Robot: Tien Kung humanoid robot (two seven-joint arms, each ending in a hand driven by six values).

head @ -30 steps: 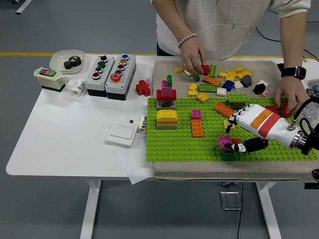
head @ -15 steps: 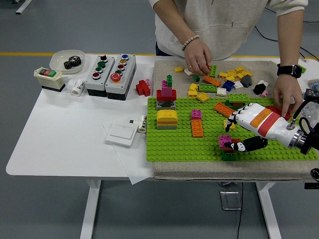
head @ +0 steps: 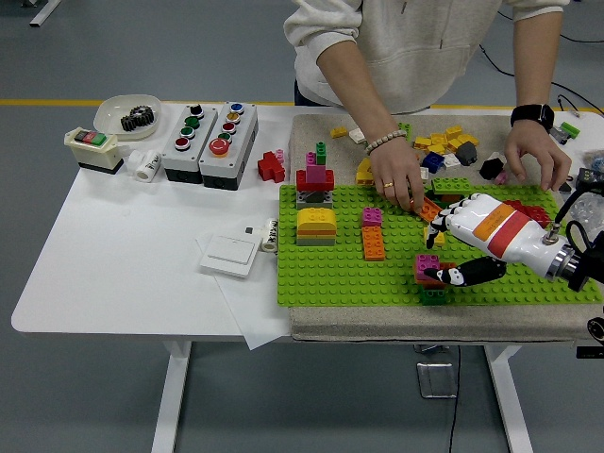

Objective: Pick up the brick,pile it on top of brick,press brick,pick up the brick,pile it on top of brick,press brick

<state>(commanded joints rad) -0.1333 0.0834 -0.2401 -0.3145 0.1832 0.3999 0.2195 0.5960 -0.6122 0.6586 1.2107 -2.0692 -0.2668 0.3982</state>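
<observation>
White table [head: 123, 245] at far left, bearing a white dish of dark gears [head: 127, 115], two grey push-button boxes [head: 209, 143] and a flat white wall switch [head: 229, 254]. Further right, a green studded baseplate [head: 330, 278] carrying a red-and-magenta stacked tower [head: 315, 181], a yellow domed stack [head: 316, 226] and an orange-and-pink pair lying flat. Above these, a person's hand [head: 401, 179] reaching down to an orange flat brick [head: 427, 208] on the plate; the other hand [head: 535, 156] resting among loose bricks [head: 444, 142] at the far right edge. Near the plate's front, a small magenta, red and green brick stack [head: 430, 276], squat, long axis seemingly left to right, studs up. Right hand [head: 472, 247] over it, white and orange, thumb touching the stack; remaining fingers not clear enough to tell whether clamped or merely pressing. Probably the pressing step; next, firm downward pressure, then lifting clear to fetch another brick.
</observation>
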